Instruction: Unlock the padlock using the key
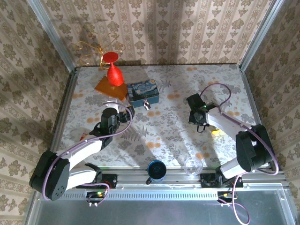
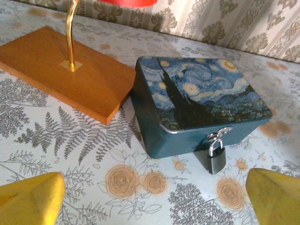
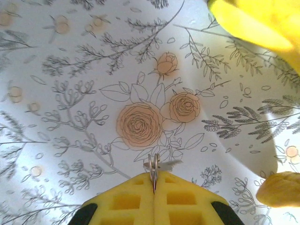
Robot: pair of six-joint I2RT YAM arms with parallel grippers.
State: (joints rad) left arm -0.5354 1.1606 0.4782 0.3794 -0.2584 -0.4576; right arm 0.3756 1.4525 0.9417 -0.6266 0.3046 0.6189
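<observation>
The small grey padlock (image 2: 216, 157) hangs from the hasp at the front of a blue swirl-painted tin (image 2: 199, 101) and rests on the tablecloth; from above the padlock (image 1: 146, 105) shows just in front of the tin (image 1: 144, 93). My left gripper (image 2: 154, 204) is open, its yellow fingers (image 2: 30, 199) wide apart, well above the cloth a little short of the padlock. My right gripper (image 3: 153, 180) is shut on the key (image 3: 166, 164) and its ring, held just above the cloth. From above, the right gripper (image 1: 200, 124) is well to the right of the tin.
An orange wooden base (image 2: 70, 70) with a gold stem stands left of the tin, and a red ornament (image 1: 114, 71) is above it. A yellow object (image 1: 216, 132) lies by the right arm. A blue mug (image 1: 156, 170) and a clear cup (image 1: 192, 165) stand at the near edge.
</observation>
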